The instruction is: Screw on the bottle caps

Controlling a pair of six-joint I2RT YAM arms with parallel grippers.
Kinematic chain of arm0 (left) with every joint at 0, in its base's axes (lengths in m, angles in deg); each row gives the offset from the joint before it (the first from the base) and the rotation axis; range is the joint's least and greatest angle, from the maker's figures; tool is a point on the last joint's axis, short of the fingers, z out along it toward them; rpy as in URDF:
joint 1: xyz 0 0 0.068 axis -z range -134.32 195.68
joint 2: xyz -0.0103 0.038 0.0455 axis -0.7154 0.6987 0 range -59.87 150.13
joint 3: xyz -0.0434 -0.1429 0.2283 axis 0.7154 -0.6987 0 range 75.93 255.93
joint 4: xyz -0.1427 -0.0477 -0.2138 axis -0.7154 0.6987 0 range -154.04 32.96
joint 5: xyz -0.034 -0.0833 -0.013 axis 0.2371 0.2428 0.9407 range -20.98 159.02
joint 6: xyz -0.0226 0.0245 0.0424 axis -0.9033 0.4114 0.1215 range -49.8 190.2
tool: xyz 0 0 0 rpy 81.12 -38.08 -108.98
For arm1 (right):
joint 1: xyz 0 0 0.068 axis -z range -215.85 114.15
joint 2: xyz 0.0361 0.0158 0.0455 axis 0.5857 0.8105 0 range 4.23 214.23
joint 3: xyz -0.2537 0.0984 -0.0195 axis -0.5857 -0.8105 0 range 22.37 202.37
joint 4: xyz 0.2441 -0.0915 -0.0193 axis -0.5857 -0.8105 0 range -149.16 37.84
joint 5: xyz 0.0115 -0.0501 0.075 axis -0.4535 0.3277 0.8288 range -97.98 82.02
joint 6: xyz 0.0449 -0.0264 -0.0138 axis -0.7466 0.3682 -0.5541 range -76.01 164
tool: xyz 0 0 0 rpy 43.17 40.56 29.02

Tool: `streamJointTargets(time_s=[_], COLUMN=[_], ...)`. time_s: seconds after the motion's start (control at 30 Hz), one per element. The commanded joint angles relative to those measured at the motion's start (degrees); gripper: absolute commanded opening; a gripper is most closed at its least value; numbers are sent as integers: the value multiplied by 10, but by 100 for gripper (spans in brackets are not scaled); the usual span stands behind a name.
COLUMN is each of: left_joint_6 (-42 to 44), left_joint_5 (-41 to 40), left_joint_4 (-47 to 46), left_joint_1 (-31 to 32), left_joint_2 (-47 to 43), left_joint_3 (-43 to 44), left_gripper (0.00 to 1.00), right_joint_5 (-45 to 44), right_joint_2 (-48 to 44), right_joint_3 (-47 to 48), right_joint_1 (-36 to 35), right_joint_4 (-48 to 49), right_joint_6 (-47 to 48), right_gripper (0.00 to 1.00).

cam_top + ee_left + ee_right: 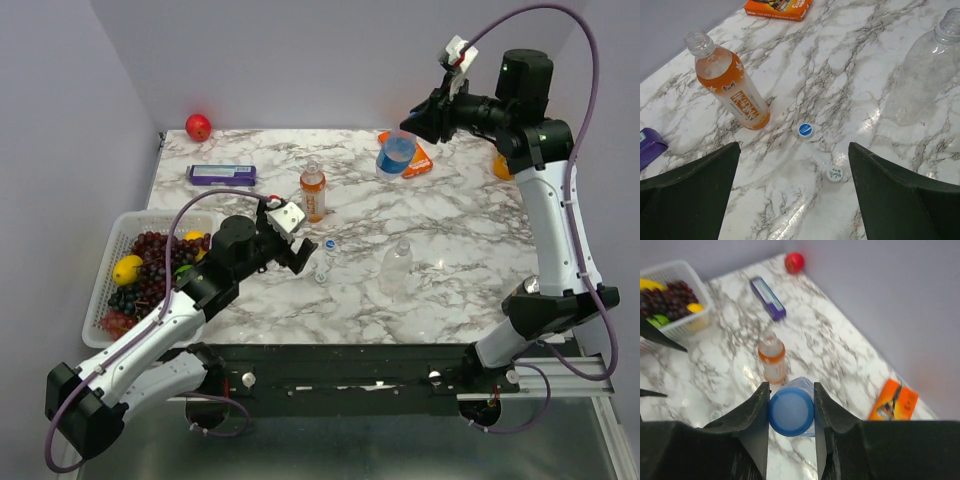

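Observation:
My right gripper (791, 387) is shut on the solid blue cap (791, 411) that sits on the blue-labelled bottle (396, 153). The bottle hangs from it above the back of the table, just right of centre. The orange-liquid bottle (732, 85) stands upright with a bare neck. The all-clear bottle (920, 75) stands to its right. Between them on the marble lie two small caps, one with a blue top (805, 130) and one whitish (834, 174). My left gripper (794, 150) hovers open well above these two, nothing between its fingers.
A white basket (104, 272) of grapes and lemons sits at the left edge. A purple box (221, 174) and a red apple (198, 126) lie at the back left. An orange pouch (422, 161) lies under the lifted bottle, and an orange fruit (500, 168) sits behind the right arm.

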Motion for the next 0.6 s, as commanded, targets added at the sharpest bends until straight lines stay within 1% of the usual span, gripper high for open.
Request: streamJointTargets(time_s=[0.0, 0.13, 0.23, 0.3, 0.33, 0.37, 0.5, 0.57], left_joint_6=[-12, -12, -12, -12, -12, -12, -11, -6], left_joint_5=[30, 40, 42, 42, 39, 38, 37, 37], left_joint_4=[-3, -13, -13, -11, -12, -10, -2, 4], left_joint_1=[-16, -17, -17, -17, -17, -17, -20, -20], left_joint_2=[20, 34, 41, 44, 46, 47, 57, 62], left_joint_3=[8, 17, 19, 19, 19, 19, 25, 30], left_gripper=[99, 99, 99, 99, 99, 99, 99, 99], right_joint_5=[-99, -115, -108, -100, -80, -65, -17, 9], right_joint_2=[15, 34, 31, 20, 5, -2, -11, -10], right_joint_3=[-66, -104, -136, -189, -208, -252, -310, -321], right_joint_1=[27, 49, 56, 60, 62, 66, 88, 95], right_joint_4=[-43, -31, -10, 35, 56, 99, 173, 206], right_joint_6=[49, 40, 45, 50, 49, 48, 31, 27], right_gripper=[6, 6, 8, 9, 9, 9, 10, 10])
